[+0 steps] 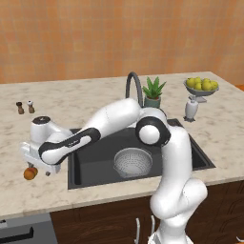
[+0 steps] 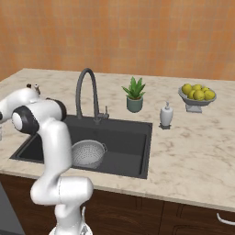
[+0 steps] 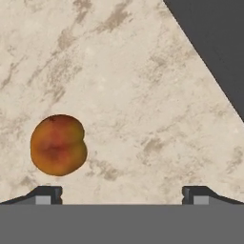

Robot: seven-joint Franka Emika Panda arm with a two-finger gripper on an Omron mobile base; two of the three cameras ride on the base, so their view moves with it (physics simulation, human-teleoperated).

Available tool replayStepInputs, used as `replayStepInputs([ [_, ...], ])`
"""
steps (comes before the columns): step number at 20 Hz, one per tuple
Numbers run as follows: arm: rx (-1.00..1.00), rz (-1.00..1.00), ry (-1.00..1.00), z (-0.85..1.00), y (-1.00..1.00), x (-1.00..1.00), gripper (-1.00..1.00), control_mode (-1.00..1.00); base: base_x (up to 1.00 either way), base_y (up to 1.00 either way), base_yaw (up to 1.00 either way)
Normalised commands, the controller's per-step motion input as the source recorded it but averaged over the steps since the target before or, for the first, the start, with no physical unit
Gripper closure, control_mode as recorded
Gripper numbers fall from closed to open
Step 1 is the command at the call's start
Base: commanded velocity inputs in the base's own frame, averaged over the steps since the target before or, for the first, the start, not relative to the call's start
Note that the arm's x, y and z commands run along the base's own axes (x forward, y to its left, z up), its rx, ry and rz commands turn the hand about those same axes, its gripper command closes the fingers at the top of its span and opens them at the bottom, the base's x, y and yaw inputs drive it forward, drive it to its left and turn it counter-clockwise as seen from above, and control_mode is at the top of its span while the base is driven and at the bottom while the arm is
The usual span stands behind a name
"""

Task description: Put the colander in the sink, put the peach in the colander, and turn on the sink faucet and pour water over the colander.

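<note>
The gripper (image 3: 122,194) hung wide open and empty above the marble counter (image 3: 143,95) — the peach (image 3: 58,145) lay at its ten o'clock, beside the left fingertip (image 3: 46,194). The colander (image 1: 133,161) sat in the sink (image 1: 95,162) under the faucet (image 1: 134,86) — dry.

We see the colander (image 2: 87,153) sitting inside the sink (image 2: 128,137), toward the middle of its front, partly behind our arm (image 2: 50,137). The sink faucet (image 2: 87,94) arches at the back rim. On the bench (image 2: 193,147) stand a potted plant (image 2: 134,95), a white dispenser (image 2: 166,114) and a footed fruit bowl (image 2: 197,95).
</note>
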Motion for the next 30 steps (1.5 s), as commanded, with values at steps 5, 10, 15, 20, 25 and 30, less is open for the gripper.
replayStepInputs([
  [5,-0.05,-0.13,0.00,-0.06,0.15,0.15,-1.00,-1.00,0.00,0.00,0.00],
  [10,-0.03,-0.07,0.00,-0.09,0.05,0.26,-1.00,-1.00,0.00,0.00,0.00],
  [15,0.00,-0.02,0.00,-0.22,0.01,0.26,-1.00,-1.00,0.00,0.00,0.00],
  [20,0.00,0.00,0.00,-0.24,0.00,0.18,-1.00,-1.00,0.00,0.00,0.00],
  [25,0.00,0.01,0.00,-0.17,0.02,0.07,-1.00,-1.00,0.00,0.00,0.00],
  [30,0.00,0.01,0.00,-0.16,0.02,0.01,-1.00,-1.00,0.00,0.00,0.00],
])
